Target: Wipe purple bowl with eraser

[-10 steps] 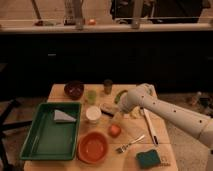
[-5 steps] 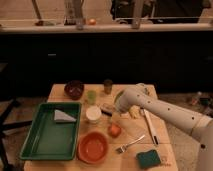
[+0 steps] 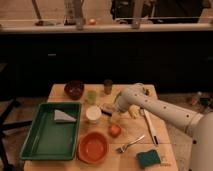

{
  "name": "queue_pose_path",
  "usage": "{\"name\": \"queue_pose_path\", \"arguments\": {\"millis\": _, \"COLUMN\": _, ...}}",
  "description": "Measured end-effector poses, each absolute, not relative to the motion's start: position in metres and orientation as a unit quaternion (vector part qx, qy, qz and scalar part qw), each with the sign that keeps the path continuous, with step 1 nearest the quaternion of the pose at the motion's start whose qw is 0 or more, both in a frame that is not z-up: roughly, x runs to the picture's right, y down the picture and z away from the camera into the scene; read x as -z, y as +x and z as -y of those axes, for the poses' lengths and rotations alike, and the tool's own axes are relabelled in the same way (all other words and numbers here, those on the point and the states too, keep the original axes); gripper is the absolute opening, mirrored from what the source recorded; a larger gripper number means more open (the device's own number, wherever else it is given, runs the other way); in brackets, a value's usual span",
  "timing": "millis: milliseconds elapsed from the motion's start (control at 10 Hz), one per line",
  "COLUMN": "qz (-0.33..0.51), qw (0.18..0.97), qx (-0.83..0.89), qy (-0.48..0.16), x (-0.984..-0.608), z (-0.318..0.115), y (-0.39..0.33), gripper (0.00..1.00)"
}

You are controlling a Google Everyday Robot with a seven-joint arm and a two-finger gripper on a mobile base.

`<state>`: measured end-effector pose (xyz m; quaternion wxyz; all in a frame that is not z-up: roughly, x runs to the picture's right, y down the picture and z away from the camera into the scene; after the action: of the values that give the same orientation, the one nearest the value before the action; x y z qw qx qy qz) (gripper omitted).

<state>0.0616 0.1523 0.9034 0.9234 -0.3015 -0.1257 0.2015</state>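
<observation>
The purple bowl [image 3: 74, 90] stands at the table's back left, empty and apart from the arm. A small dark block with a lighter face, the eraser [image 3: 106, 108], lies near the table's middle, right of the white cup [image 3: 93, 114]. My gripper [image 3: 113, 113] hangs at the end of the white arm [image 3: 150, 105], which reaches in from the right. It sits low over the table, right at the eraser. The eraser is in plain view, and my open gripper does not hold it.
A green tray [image 3: 35, 145] with a grey cloth fills the left front. An orange bowl [image 3: 93, 147], a red fruit [image 3: 115, 130], a fork [image 3: 130, 144], a teal sponge [image 3: 149, 158], a white utensil [image 3: 150, 127], a green cup [image 3: 91, 96] and a dark cup [image 3: 108, 86] crowd the table.
The arm has moved slightly down, keeping my gripper close to the eraser beside the white cup. The other things have not moved.
</observation>
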Motion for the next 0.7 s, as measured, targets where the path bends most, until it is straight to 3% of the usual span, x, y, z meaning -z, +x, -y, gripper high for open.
{"name": "queue_pose_path", "arguments": {"millis": 200, "qz": 0.12, "qw": 0.922, "qx": -0.202, "qy": -0.308, "x": -0.9087, "z": -0.1564, "y": 0.0659, "gripper": 0.79}}
{"name": "queue_pose_path", "arguments": {"millis": 300, "qz": 0.117, "qw": 0.922, "qx": -0.201, "qy": -0.309, "x": -0.9108, "z": -0.1581, "y": 0.0657, "gripper": 0.73}}
{"name": "queue_pose_path", "arguments": {"millis": 700, "qz": 0.109, "qw": 0.92, "qx": -0.215, "qy": -0.309, "x": -0.9114, "z": -0.1586, "y": 0.0666, "gripper": 0.35}}
